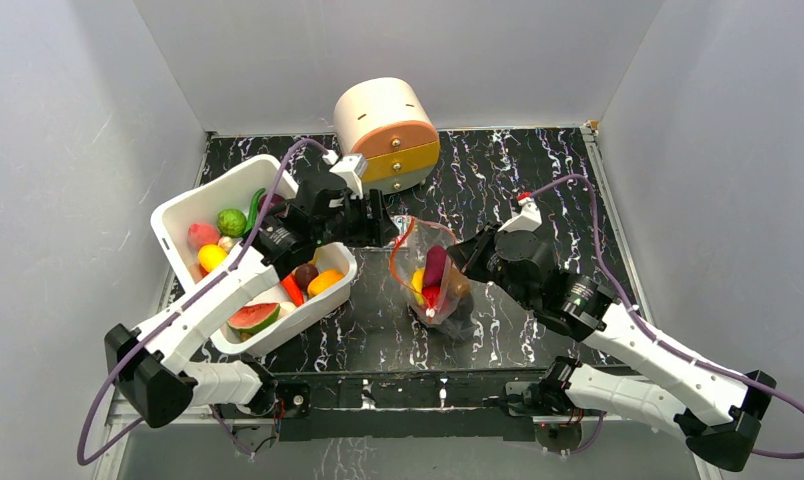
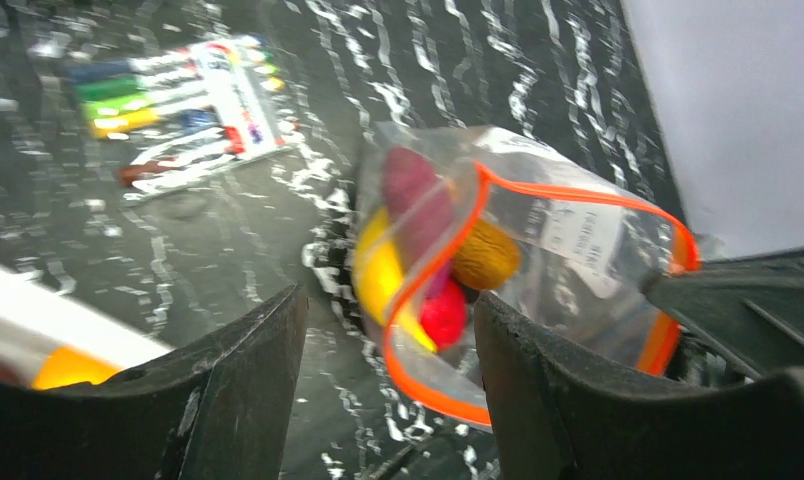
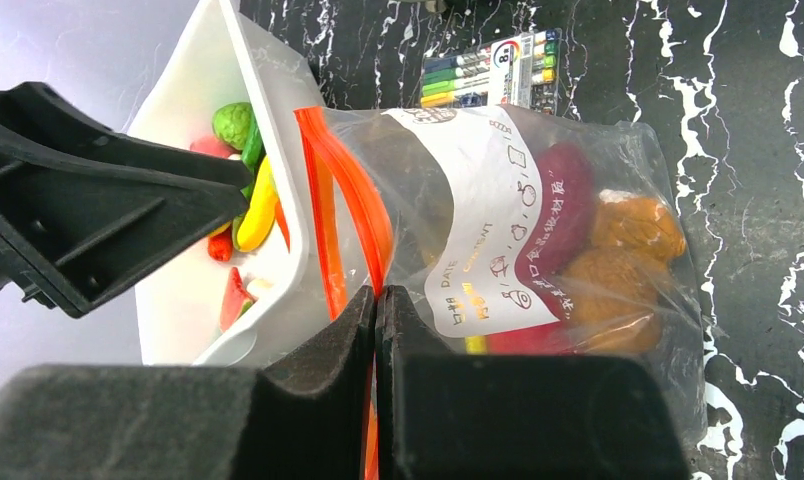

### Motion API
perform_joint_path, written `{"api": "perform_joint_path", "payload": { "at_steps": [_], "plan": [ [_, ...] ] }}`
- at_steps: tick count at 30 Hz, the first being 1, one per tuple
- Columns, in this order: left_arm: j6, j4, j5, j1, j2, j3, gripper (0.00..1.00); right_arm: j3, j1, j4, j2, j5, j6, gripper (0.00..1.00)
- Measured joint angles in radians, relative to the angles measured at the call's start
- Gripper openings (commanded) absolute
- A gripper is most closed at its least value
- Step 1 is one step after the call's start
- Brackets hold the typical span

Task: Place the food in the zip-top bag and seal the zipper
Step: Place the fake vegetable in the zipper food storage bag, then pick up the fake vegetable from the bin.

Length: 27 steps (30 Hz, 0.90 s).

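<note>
The zip-top bag stands mid-table with its mouth open, holding purple, yellow, red and brown food. My right gripper is shut on the bag's right edge; in the right wrist view its jaws pinch the red-orange zipper, with the bag and food behind them. My left gripper is open at the bag's left rim. In the left wrist view the zipper curves between the fingers, close to the right finger. More food lies in the bin.
A white bin with toy fruit and vegetables sits at the left, under my left arm. A round cream-and-orange drawer box stands at the back. A flat pack of coloured pens lies on the black marbled table beyond the bag.
</note>
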Motion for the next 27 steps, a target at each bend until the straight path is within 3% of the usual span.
{"api": "perform_joint_path", "payload": {
  "at_steps": [8, 18, 27],
  "plan": [
    [0.095, -0.150, -0.311, 0.018, -0.043, 0.050, 0.59, -0.007, 0.000, -0.003, -0.022, -0.001, 0.003, 0.00],
    [0.190, -0.226, -0.435, 0.242, -0.023, 0.051, 0.59, -0.007, 0.000, -0.011, -0.047, -0.001, 0.003, 0.00],
    [0.377, -0.134, -0.557, 0.386, 0.012, -0.030, 0.58, -0.007, 0.000, -0.011, -0.044, -0.007, -0.004, 0.00]
  ]
}}
